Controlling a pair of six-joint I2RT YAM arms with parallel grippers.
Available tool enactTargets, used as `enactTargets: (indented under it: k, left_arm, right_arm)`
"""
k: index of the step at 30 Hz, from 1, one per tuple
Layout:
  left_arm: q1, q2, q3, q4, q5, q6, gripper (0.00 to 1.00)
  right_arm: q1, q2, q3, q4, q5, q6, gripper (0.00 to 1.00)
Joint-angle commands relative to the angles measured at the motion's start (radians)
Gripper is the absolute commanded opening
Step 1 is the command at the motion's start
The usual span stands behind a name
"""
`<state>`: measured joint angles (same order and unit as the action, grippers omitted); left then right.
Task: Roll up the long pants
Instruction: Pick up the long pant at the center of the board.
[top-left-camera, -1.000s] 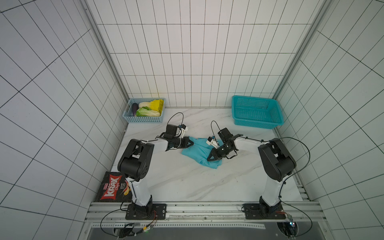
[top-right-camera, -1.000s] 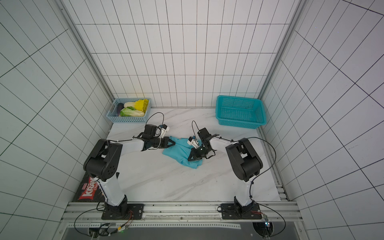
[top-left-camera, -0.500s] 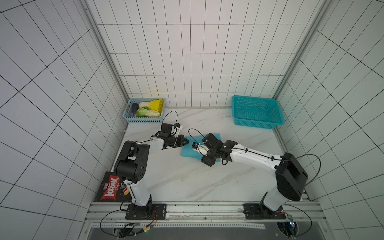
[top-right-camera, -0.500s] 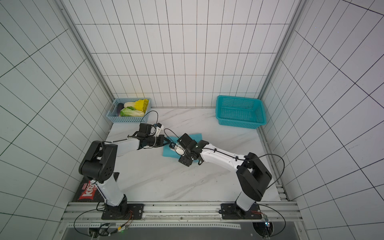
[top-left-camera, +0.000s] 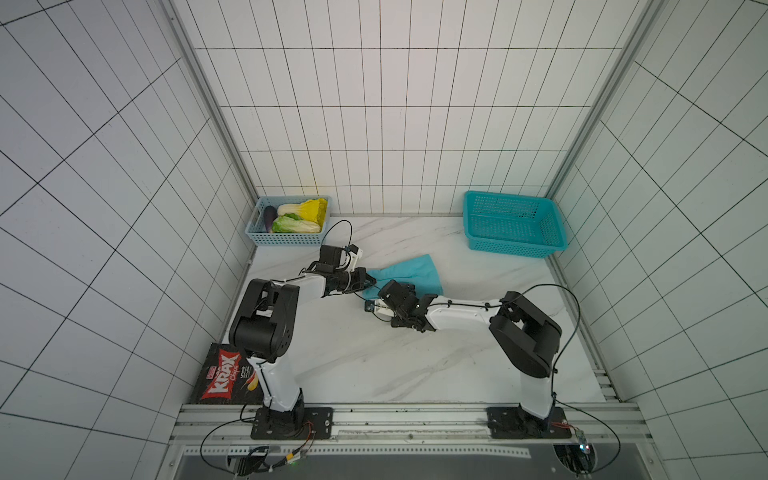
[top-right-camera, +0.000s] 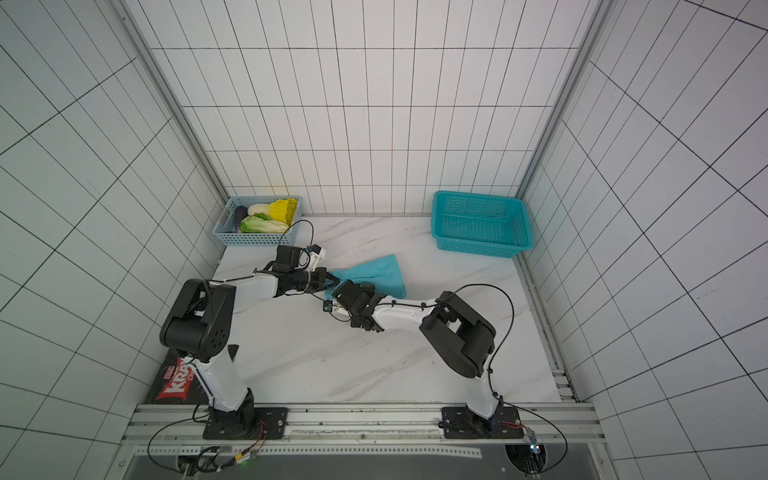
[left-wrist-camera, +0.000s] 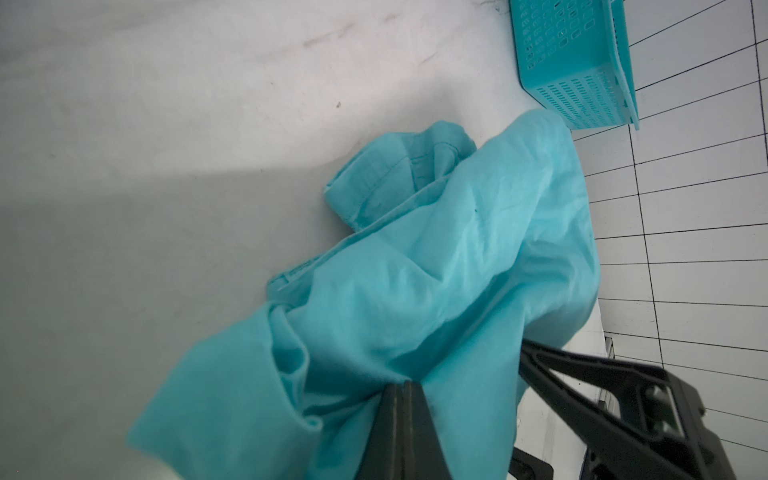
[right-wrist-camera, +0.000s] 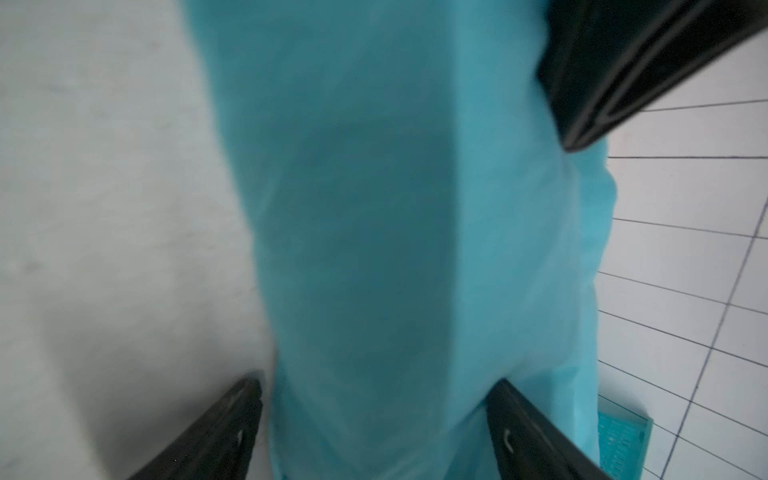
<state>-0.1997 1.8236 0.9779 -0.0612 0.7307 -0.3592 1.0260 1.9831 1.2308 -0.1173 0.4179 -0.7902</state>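
Two claws were on the cloth! The left gripper (left-wrist-camera: 403, 384) was clamped tight on a bunched edge of the long pants (top-left-camera: 409, 274). The right gripper (right-wrist-camera: 378, 380) stood wide, its fingers straddling the fabric without pinching it. The garment lay crumpled on the middle of the marble table (top-left-camera: 374, 365), well apart from the teal basket (top-left-camera: 515, 228). The smart play looked like biting an edge level with the left's hold, then stretching the pants flat before rolling, or the roll would go lopsided. One word was readable: "KRAX" on the dark chip bag (top-left-camera: 226, 376). The smaller print was illegible.

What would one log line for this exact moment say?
left gripper: shut on long pants | right gripper: open, jaws astride cloth | long pants: bunched on table
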Motion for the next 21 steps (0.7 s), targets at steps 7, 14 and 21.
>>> enactTargets:
  k: [7,14,21]
  left_arm:
    - [0.022,-0.024,-0.031,0.027,0.02,-0.005,0.0]
    - [0.06,-0.077,-0.054,0.08,0.032,-0.068,0.0]
    - [0.136,-0.244,-0.096,0.173,0.042,-0.184,0.0]
  right_arm:
    - [-0.134,0.164,0.126,-0.16,-0.123,0.009,0.0]
    - [-0.181,0.04,0.086,-0.103,-0.233,0.022,0.0]
    - [-0.29,-0.101,0.116,-0.162,-0.366,0.168,0.0]
